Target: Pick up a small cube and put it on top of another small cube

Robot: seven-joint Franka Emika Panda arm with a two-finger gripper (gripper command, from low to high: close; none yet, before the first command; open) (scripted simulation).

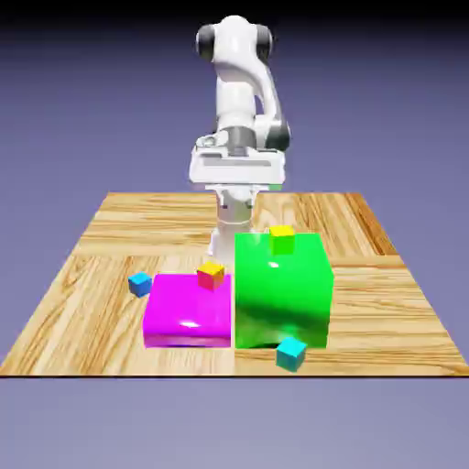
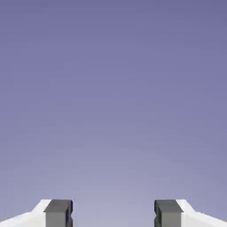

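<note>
The small teal-cyan cube [image 1: 291,353] lies on the wooden table near its front edge, just in front of the big green block [image 1: 282,291]. A tiny darker-blue cube with a cyan top [image 1: 139,284] sits left of the flat magenta block [image 1: 188,311]. My gripper [image 1: 238,187] hangs high at the back of the table, far from every cube. In the hand view my gripper [image 2: 113,215] is open, its two grey fingertips [image 2: 58,213] wide apart with only the plain backdrop between them.
A small red cube with a yellow top [image 1: 211,274] rests on the magenta block's back right corner. A small yellow-green cube [image 1: 282,239] sits on top of the green block. The two big blocks stand side by side in the table's middle.
</note>
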